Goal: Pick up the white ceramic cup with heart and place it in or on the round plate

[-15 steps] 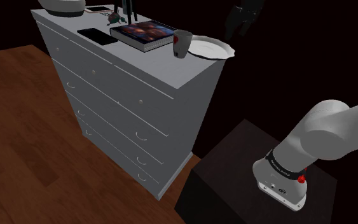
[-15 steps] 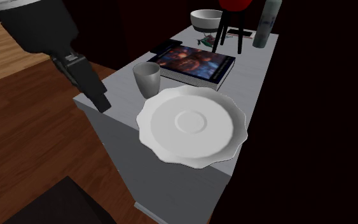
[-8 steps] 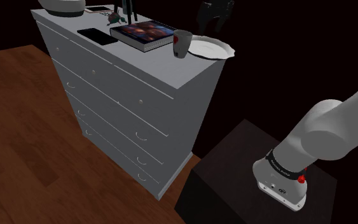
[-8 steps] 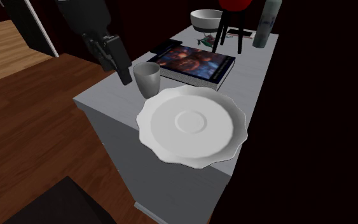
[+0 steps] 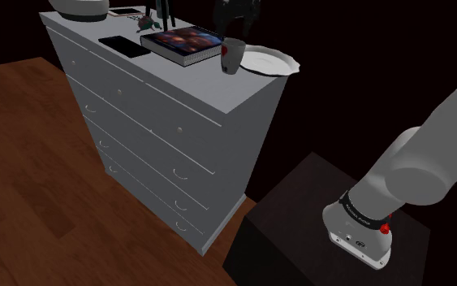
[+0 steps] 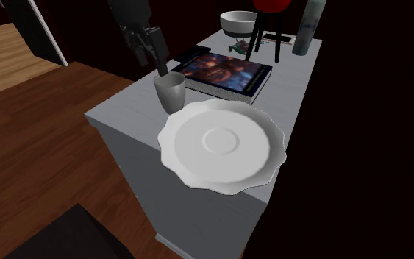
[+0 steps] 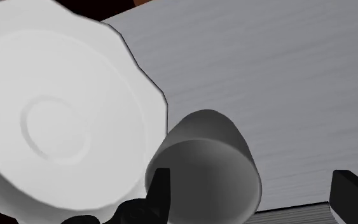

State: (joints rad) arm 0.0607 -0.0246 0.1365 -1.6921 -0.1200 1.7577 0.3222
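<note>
Cup (image 6: 170,92): grey, upright, with a small red mark on its side in the shoulder view. We find it on the pale surface (image 6: 128,110) of a white chest of drawers (image 5: 161,130), near the end. In the second exterior view it sits at 10 o'clock of the plate (image 6: 223,143), just beside the rim. We cannot tell whether the two touch.

Plate: round, white, scalloped edge, lying flat at the very end of the surface.

End effector (image 7: 254,197): black, fingers spread wide, holding nothing. It hangs just above the cup's mouth. In the wrist view the cup stands between the two fingers, and we see neither pressing on it.

Book (image 6: 227,73): dark pictured cover, lying flat close by at 1 o'clock of the cup in the second exterior view.

Bowl (image 6: 240,20), bottle (image 6: 308,26) and black-legged stand with a red top (image 6: 271,6): at the far end of the surface, at 12 to 1 o'clock of the book.

Dark flat slab (image 5: 124,46): at 9 o'clock of the book in the shoulder view.

Floor (image 5: 23,187): brown wood.

Box (image 5: 299,236) bearing the arm (image 5: 413,171): at 5 o'clock of the chest of drawers in the shoulder view.
</note>
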